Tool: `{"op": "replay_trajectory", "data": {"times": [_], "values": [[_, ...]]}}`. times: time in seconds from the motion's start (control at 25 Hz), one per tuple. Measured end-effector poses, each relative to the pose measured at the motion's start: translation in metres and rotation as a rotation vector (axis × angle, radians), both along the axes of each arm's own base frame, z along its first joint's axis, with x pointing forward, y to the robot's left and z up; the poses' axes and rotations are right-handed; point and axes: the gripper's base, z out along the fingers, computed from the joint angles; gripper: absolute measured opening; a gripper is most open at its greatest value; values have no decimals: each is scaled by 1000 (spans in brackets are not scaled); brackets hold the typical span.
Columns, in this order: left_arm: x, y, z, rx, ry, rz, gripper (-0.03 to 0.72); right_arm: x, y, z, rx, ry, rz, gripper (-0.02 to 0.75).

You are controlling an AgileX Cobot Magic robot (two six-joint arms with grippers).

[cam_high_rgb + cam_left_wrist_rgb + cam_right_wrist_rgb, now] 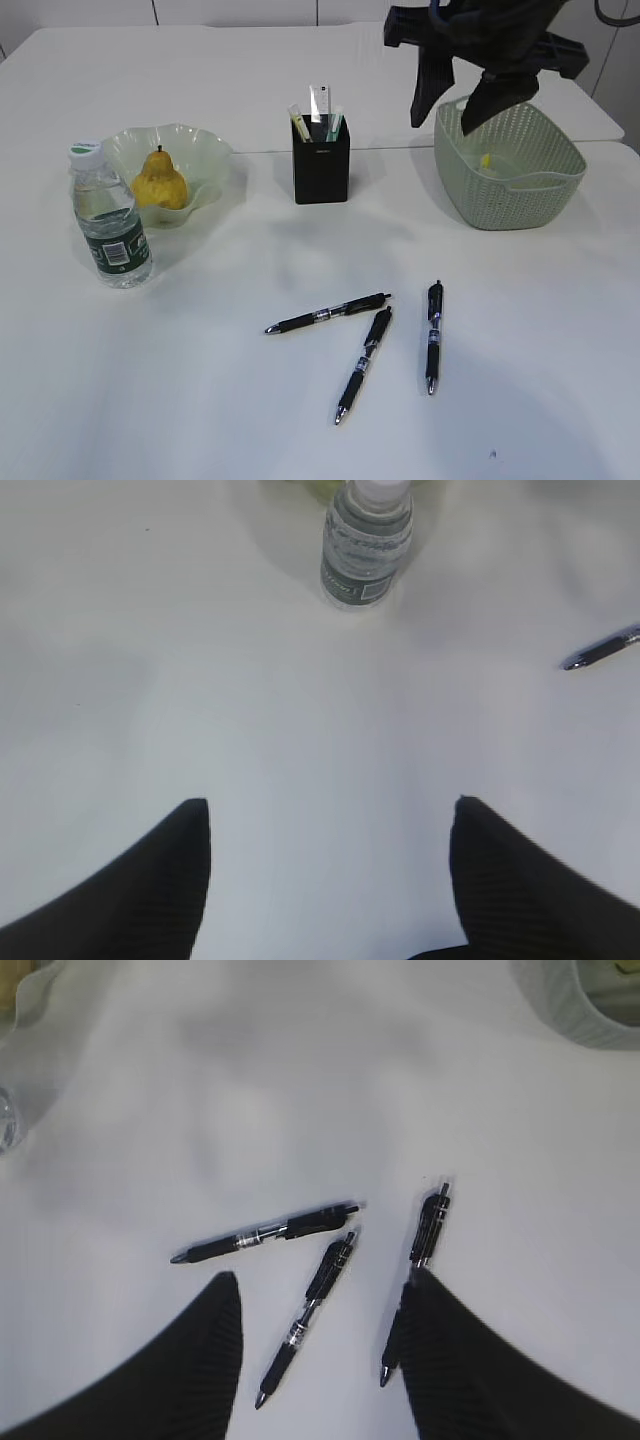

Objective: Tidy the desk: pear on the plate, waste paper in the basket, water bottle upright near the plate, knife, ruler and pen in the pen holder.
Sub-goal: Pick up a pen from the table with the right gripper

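My right pincer (320, 1290) hung released above three pens (265, 1234) lying loose on tabletop (320, 420), nothing between fingers. My left pincer (330, 815) also released, over bare tabletop, water bottle (366, 542) ahead. Bottle stood upright just beside plate (205, 150); pear (160, 181) sat on plate. Pen holder (321, 160) held ruler (317, 104). Basket (520, 205) stood at right.
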Motion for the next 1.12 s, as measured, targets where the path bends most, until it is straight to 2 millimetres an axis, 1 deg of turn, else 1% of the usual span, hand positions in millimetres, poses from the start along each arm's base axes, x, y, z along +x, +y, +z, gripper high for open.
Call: {"op": "replay_trajectory", "data": {"times": [0.08, 0.2, 0.44, 0.52, 0.84, 1.12], "values": [[0, 0, 0, -2, 0, -1, 526, 0, -1, -3, -2, 12, -27, 408], [0, 0, 0, -2, 0, -1, 526, -2, -2, -17, -13, 61, -45, 408], [0, 0, 0, -2, 0, -1, 526, -12, -5, -74, -80, 249, -69, 407], [0, 0, 0, -2, 0, -1, 526, -12, -5, -91, -100, 301, -71, 407], [0, 0, 0, -1, 0, -4, 526, 6, 1, -145, -130, 375, -80, 407], [0, 0, 0, -1, 0, -4, 526, 19, 7, -176, -99, 354, -98, 407]]}}
